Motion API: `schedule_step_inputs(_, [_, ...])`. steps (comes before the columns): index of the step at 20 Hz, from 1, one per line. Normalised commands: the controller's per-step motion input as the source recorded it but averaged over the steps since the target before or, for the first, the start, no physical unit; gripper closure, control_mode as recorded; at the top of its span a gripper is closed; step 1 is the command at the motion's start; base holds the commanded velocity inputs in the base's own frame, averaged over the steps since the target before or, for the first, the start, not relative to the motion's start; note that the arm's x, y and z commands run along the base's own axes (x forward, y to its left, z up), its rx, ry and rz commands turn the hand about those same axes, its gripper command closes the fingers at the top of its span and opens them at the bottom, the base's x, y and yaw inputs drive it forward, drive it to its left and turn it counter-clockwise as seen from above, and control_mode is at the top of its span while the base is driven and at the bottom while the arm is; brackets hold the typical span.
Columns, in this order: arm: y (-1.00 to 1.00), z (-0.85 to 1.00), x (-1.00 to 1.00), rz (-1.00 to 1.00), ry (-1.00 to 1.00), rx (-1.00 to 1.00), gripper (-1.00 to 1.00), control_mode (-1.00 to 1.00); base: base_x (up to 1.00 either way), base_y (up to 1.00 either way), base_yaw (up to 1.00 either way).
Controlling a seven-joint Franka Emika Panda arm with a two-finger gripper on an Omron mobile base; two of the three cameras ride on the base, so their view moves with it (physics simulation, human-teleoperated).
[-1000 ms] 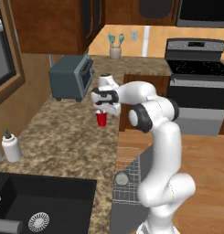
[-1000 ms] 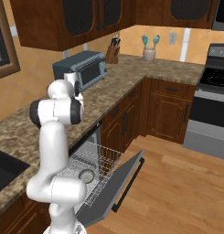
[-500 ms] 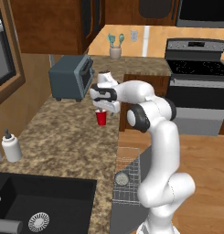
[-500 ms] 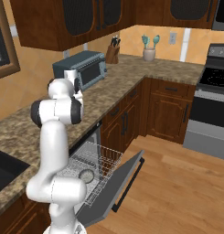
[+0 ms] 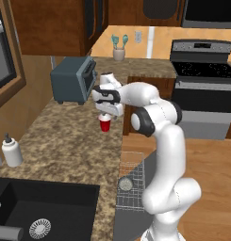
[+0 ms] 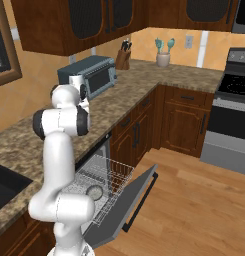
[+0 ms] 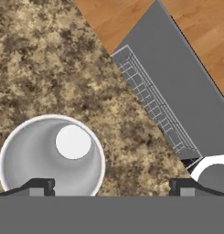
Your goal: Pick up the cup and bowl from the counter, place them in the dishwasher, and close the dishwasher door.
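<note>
Gripper point(image 5: 106, 114) hung just above one red cup point(image 5: 105, 125), jaws spread wide and holding nothing; hand view showed one fingertip point(image 7: 40, 186) at the cup's white rim point(image 7: 51, 155), the other well off to the side. Cup stood upright on the granite counter point(image 5: 65, 141) near its edge. Below: one dishwasher point(image 6: 105, 182), door point(image 6: 129, 200) dropped open, one grey bowl point(image 6: 95, 192) in the wire rack. Farther back, one toaster point(image 5: 73, 80), one stove point(image 5: 206, 84).
</note>
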Motion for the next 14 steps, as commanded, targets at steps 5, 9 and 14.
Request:
schedule_step_inputs(5, [0.00,-0.02,0.00,-0.05,0.00,0.00,-1.00,-1.00,0.00,0.00,0.00])
schedule_step_inputs(9, [0.03,-0.26,0.26,-0.04,0.00,0.00,-1.00,-1.00,0.00,0.00,0.00])
schedule_step_inputs(14, [0.05,-0.23,0.34,-0.03,0.00,0.00,-1.00,-1.00,0.00,0.00,0.00])
